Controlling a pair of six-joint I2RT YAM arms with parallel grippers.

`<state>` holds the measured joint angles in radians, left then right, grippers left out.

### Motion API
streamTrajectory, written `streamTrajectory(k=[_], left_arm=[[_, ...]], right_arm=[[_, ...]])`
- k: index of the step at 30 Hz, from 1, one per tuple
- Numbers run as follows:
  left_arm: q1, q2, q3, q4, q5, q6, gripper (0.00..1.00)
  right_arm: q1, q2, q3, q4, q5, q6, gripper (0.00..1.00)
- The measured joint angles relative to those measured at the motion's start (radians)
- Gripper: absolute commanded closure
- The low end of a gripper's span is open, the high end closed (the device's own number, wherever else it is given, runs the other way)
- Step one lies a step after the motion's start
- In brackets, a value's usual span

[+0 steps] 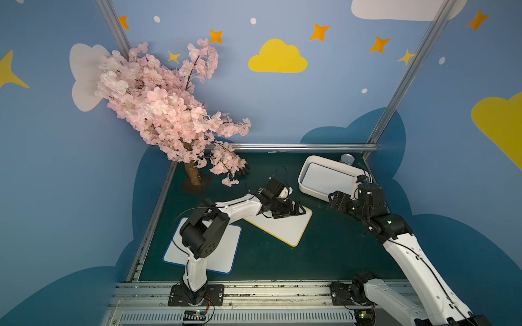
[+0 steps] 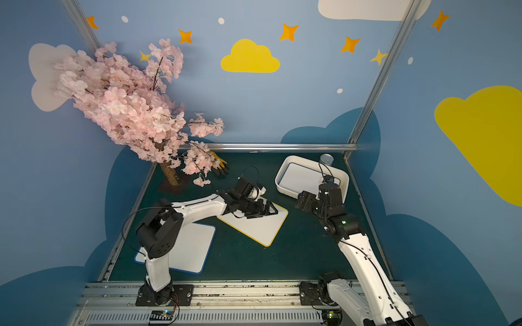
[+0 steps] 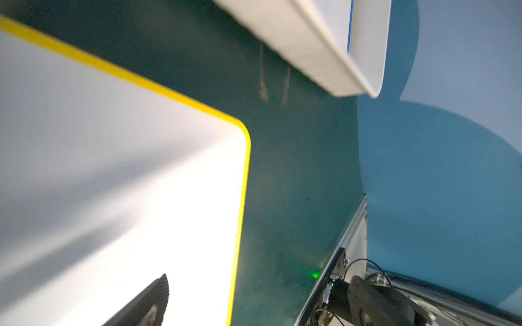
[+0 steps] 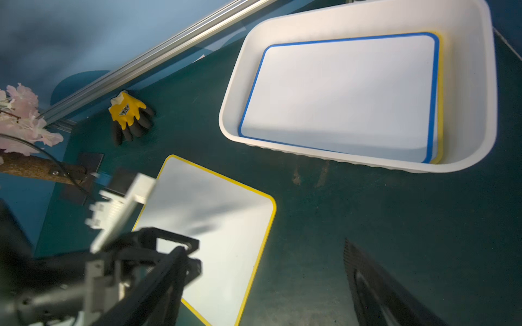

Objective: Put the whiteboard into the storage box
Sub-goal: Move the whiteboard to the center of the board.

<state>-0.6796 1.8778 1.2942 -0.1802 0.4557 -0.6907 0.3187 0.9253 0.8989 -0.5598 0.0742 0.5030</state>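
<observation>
Whiteboard with a blue rim [image 1: 226, 249] lies flat at the left of the dark green table [image 1: 324, 254], partly under the left arm's elbow. Behind it stands a pink-blossomed artificial tree [image 1: 158, 107], with a yellow-and-black work glove [image 4: 128, 113] on the table near its base. Toward the middle, a yellow-rimmed whiteboard [image 1: 285, 230] lies askew on the table. The left gripper [image 1: 296, 210] hovers low over its rear part, jaws spread and pinching nothing. Further right, at the back, sits the white plastic storage box [image 1: 301, 177]. It holds another blue-rimmed whiteboard [image 4: 339, 96] lying on another yellow-rimmed one [image 4: 440, 98]. The right gripper [image 1: 334, 201] hangs just by the box's near wall, jaws apart and empty. A small silver can [image 1: 347, 159] stands just behind the box.
</observation>
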Motion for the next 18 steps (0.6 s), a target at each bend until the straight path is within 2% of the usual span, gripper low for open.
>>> streamTrajectory(k=[5, 9, 13, 18], left_arm=[[0.138, -0.103, 0.051, -0.198, -0.135, 0.123, 0.0], [0.182, -0.113, 0.068, -0.28, -0.279, 0.233, 0.0], [0.189, -0.113, 0.021, -0.259, -0.412, 0.32, 0.0], [0.2, -0.111, -0.076, -0.122, -0.502, 0.428, 0.0]], right_arm=[[0.184, 0.015, -0.027, 0.04, 0.089, 0.072, 0.11], [0.354, 0.044, -0.114, 0.113, 0.18, 0.178, 0.11], [0.512, 0.077, -0.218, 0.19, 0.296, 0.299, 0.11], [0.61, 0.095, -0.298, 0.25, 0.42, 0.446, 0.11]])
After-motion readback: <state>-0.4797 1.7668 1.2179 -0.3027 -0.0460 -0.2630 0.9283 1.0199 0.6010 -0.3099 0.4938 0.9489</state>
